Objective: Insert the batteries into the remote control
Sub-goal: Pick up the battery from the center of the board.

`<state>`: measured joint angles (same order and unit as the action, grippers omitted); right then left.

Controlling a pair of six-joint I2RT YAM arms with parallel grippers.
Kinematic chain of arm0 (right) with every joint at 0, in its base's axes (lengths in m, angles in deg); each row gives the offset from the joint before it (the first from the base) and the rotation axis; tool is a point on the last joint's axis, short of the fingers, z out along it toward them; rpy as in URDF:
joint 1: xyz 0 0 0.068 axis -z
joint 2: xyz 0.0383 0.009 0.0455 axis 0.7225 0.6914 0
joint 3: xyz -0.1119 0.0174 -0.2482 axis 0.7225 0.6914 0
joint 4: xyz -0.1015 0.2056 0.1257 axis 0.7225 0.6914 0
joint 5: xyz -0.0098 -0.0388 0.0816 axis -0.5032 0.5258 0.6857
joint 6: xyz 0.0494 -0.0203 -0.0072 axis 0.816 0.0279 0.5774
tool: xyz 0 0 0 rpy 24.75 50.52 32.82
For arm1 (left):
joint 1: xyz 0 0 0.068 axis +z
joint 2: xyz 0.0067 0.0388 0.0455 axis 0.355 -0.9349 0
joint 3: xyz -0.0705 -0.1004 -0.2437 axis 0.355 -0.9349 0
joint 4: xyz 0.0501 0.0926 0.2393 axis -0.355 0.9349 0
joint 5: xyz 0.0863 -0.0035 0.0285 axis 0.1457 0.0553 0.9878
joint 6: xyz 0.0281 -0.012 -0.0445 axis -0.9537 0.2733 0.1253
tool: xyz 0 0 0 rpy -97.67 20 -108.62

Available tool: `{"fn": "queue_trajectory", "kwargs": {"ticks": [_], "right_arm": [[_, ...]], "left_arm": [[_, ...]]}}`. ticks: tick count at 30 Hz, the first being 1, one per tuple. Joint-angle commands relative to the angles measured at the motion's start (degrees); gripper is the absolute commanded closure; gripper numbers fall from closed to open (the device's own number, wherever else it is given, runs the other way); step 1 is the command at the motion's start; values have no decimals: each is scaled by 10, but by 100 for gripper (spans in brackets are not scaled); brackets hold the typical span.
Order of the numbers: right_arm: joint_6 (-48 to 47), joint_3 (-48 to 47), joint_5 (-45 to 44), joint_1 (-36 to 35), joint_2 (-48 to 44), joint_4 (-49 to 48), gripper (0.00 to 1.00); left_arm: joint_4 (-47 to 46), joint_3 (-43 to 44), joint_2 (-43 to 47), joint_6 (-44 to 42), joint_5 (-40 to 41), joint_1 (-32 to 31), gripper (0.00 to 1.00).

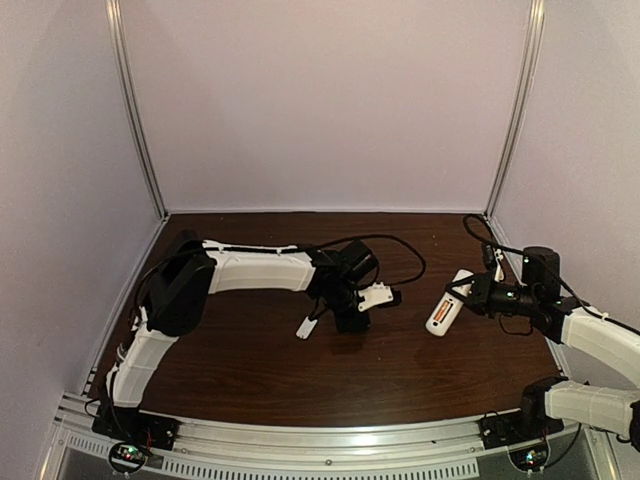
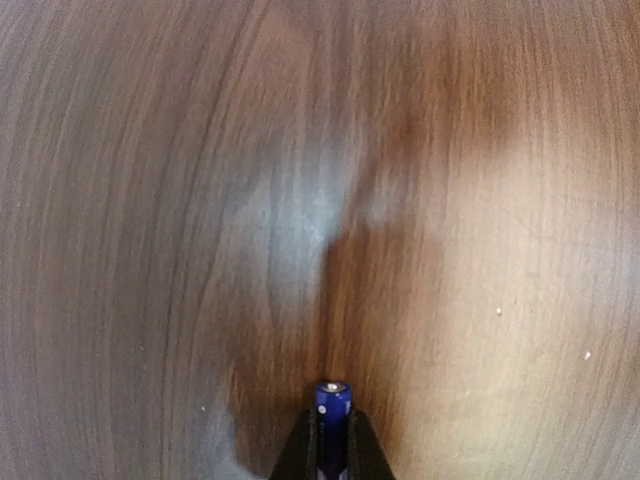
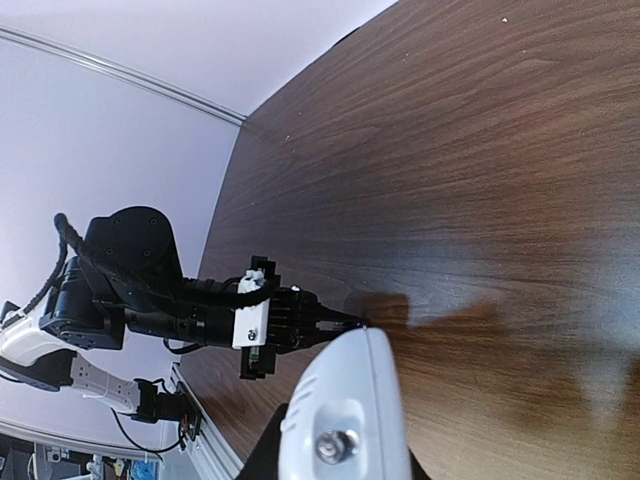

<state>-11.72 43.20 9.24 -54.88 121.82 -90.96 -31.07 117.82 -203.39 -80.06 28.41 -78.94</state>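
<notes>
You had the dark blue battery (image 2: pixel 333 405) pinched and the white remote control (image 1: pixel 443 314) held ready.
Your left gripper (image 2: pixel 333 450) was pressed together on the battery, one end poking forward above the table (image 2: pixel 150 200), probably so it could slide in end first. Your right gripper (image 1: pixel 470 293) clamped the remote near the table's right side, well apart from the battery, seemingly steadying it for loading.
</notes>
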Motion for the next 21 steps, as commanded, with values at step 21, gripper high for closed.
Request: {"fn": "queue_trajectory", "kwargs": {"ticks": [21], "right_arm": [[-21,-25,26,-3,53,-10,100]], "left_arm": [[149,-228,128,114,52,-10,86]]}}
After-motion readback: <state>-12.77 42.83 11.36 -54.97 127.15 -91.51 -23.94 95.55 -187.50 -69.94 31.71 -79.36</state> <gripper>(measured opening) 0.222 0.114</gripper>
